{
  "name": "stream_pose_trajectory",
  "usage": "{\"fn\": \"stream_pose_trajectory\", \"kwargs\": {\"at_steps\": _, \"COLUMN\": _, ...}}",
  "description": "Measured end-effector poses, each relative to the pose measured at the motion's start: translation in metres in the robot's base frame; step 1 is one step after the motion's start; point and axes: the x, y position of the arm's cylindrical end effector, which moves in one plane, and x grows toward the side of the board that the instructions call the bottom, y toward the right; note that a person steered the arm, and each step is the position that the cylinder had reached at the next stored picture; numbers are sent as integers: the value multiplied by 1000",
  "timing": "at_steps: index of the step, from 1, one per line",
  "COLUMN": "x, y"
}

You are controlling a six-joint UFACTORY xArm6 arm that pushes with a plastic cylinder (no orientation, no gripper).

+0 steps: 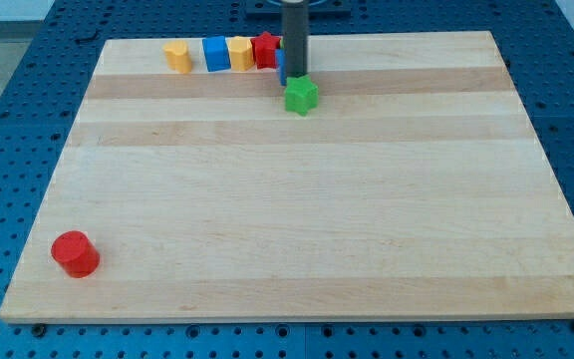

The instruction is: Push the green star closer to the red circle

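The green star point(301, 95) lies near the view's top, a little right of centre, on the wooden board point(297, 219). The red circle point(75, 253) stands far off at the view's bottom left corner of the board. My tip point(295, 78) comes down from the view's top and rests at the star's upper edge, touching or almost touching it. The rod hides part of a blue block point(281, 66) behind it.
A row of blocks lies along the board's top edge, left of the rod: a yellow block point(176, 56), a blue block point(216, 54), another yellow block point(241, 53) and a red star point(265, 50).
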Motion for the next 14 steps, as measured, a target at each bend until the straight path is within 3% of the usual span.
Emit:
{"fn": "stream_pose_trajectory", "kwargs": {"at_steps": 1, "x": 26, "y": -22}}
{"fn": "stream_pose_trajectory", "kwargs": {"at_steps": 2, "x": 19, "y": -18}}
{"fn": "stream_pose_trajectory", "kwargs": {"at_steps": 3, "x": -14, "y": -1}}
{"fn": "stream_pose_trajectory", "kwargs": {"at_steps": 4, "x": -15, "y": 26}}
{"fn": "stream_pose_trajectory", "kwargs": {"at_steps": 6, "x": 51, "y": 31}}
{"fn": "stream_pose_trajectory", "kwargs": {"at_steps": 8, "x": 113, "y": -46}}
{"fn": "stream_pose_trajectory", "kwargs": {"at_steps": 10, "x": 98, "y": -46}}
{"fn": "stream_pose_trajectory", "kwargs": {"at_steps": 12, "x": 104, "y": -86}}
{"fn": "stream_pose_trajectory", "kwargs": {"at_steps": 14, "x": 69, "y": -97}}
